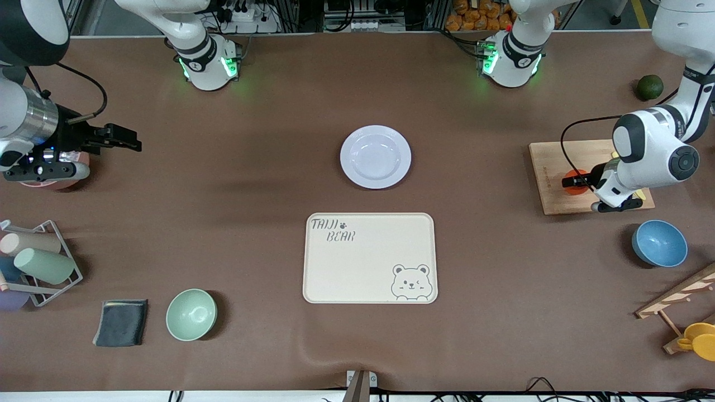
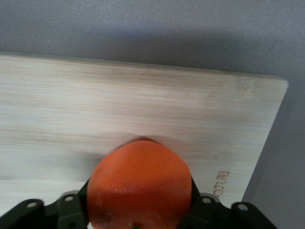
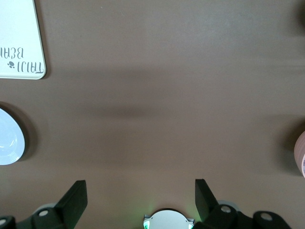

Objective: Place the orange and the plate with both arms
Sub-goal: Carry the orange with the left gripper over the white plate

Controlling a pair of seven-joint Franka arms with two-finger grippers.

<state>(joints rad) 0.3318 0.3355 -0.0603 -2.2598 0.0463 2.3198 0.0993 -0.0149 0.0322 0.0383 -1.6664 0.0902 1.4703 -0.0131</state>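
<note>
The small reddish-orange orange (image 2: 140,183) sits on the pale wooden cutting board (image 1: 550,167), clamped between the fingers of the left end effector (image 1: 575,181) — its lower part is cut off in the left wrist view, and the bent left arm covers much of the board. The round lavender-white plate (image 1: 375,156) lies empty mid-tabletop. The right end effector (image 1: 120,137) waits at its own end, fingers spread — holding nothing.
</note>
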